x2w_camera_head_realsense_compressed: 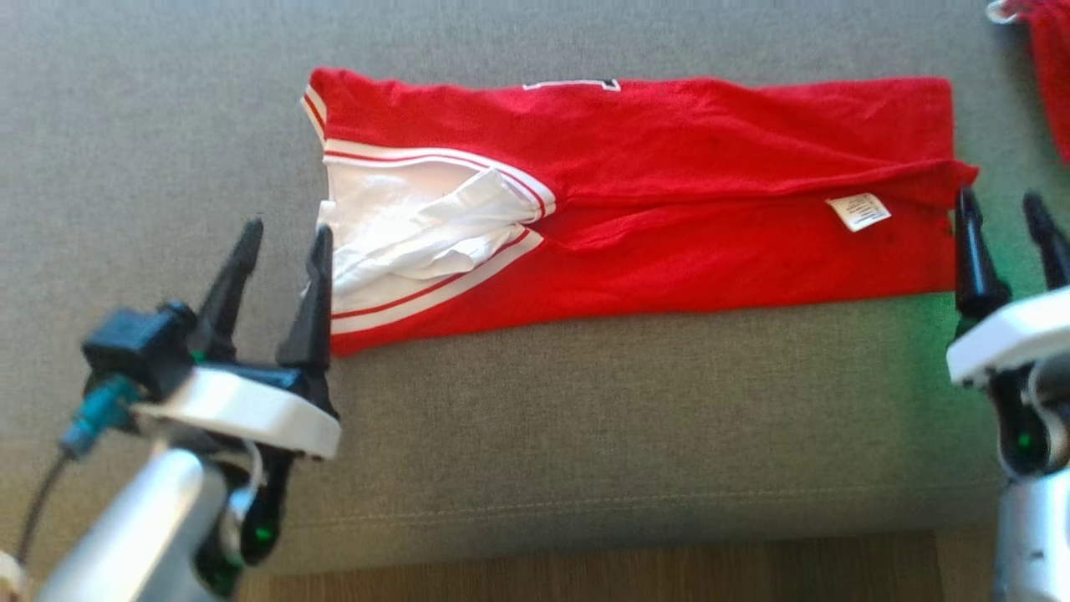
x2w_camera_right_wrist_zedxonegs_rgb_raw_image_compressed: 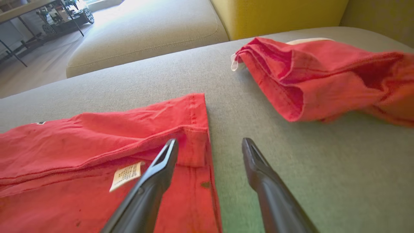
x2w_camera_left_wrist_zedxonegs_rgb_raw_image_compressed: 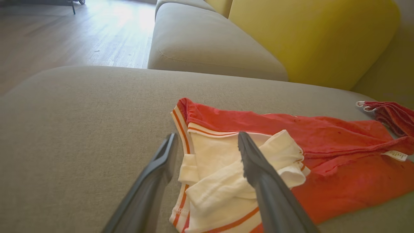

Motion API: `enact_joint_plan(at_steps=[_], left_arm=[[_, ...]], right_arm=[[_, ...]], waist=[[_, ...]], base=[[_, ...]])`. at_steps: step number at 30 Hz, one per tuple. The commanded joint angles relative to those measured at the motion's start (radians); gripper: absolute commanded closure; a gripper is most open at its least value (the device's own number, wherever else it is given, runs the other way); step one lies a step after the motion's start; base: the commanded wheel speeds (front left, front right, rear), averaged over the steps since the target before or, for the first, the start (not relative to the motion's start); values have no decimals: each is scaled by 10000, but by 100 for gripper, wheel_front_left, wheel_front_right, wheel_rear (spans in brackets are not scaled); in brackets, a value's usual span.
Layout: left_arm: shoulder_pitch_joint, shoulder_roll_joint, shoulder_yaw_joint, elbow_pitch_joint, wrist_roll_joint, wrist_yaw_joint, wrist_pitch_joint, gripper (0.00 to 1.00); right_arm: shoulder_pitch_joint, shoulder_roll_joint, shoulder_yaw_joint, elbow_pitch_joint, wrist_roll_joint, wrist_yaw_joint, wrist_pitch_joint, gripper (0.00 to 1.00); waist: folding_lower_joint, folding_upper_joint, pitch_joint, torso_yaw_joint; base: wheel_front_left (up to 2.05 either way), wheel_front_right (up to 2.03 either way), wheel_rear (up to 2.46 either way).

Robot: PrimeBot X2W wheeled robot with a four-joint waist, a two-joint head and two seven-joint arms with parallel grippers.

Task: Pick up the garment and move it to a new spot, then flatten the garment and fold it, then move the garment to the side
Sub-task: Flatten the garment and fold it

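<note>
garment (x2w_camera_head_realsense_compressed: pixel 669 150): red, lying long across the grey sofa (x2w_camera_head_realsense_compressed: pixel 585 418), near the middle of the seat; it looks folded once along its length, the upper flap lapping over the lower half.
sleeve (x2w_camera_head_realsense_compressed: pixel 401 226): white, rumpled, bunched at the left end and not lying flat.
label (x2w_camera_head_realsense_compressed: pixel 858 211): small white tag near the right hem, face up.
left jaws: wide apart and holding nothing; they straddle the garment's left edge, one jaw over the sleeve, the other over bare sofa.
right jaws: wide apart, nothing between them; they straddle the right hem, one jaw over the red cloth beside the label, the other over bare sofa.
stage: the lengthwise fold looks done; the cross fold and the move to the side seem to be left.
step in hand: probably taking a fresh hold at each end for the next fold.
how to do it well: smooth or tuck the sleeve first, so no lump is folded in; come down low enough to catch every layer at the edge; close both sides at matching points, lift evenly, and lay one end squarely on the other.
watch for: a shallow pinch taking the top layer alone would open the fold.
second garment (x2w_camera_head_realsense_compressed: pixel 1049 75): red, at the far right, apart from the hem; keep the right arm off it.
</note>
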Motion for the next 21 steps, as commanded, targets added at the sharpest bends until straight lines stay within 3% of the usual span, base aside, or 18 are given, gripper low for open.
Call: enact_joint_plan(at_steps=[1,9,14,21], left_arm=[[68,-3,494,-251,296,140,-113,0],[1203,-1655,1134,-53,2779,527,-121,0],[1566,-2402,1190,199,3656,116,-122,0],[1804,-3227,1407,477,4171,-538,-123,0]], right_arm=[[128,33,169,-402,206,-4,-38,0],[-312,85,36,835,1088,-4,68,0],[-1217,87,-413,2156,834,-4,402,0],[-1977,-54,-1501,3683,-457,-4,946,0]], waist=[[1,0,-281,-56],[1,0,-908,-43],[1,0,-1151,337],[1,0,-1340,927]], base=[[0,0,0],[0,0,0],[0,0,0],[0,0,0]])
